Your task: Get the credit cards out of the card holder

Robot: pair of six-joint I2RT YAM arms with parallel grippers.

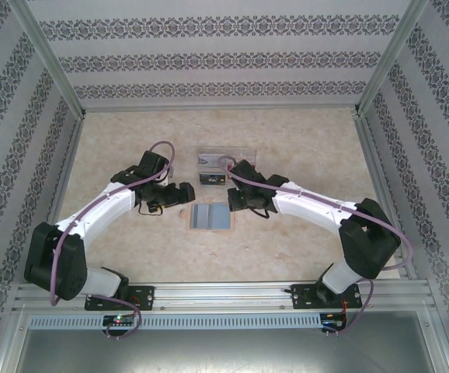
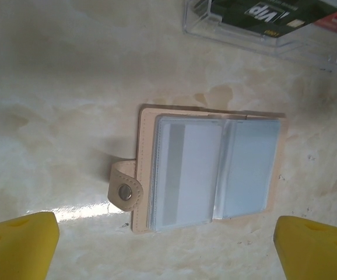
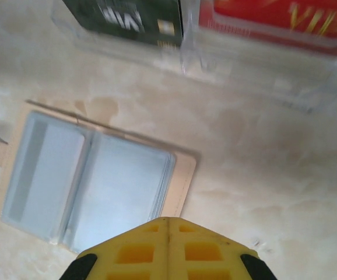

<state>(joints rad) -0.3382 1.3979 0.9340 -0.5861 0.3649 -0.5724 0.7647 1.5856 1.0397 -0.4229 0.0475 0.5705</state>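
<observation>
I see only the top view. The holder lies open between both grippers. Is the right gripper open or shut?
Observer: Shut. In the right wrist view the right gripper has its jaws pressed together, nothing between them.
Operator: And the left one?
Observer: The left gripper is wide open, and the holder lies ahead of it, untouched.
Operator: What lies in the tray?
Observer: The tray holds a dark card and a red card, both printed VIP.
</observation>
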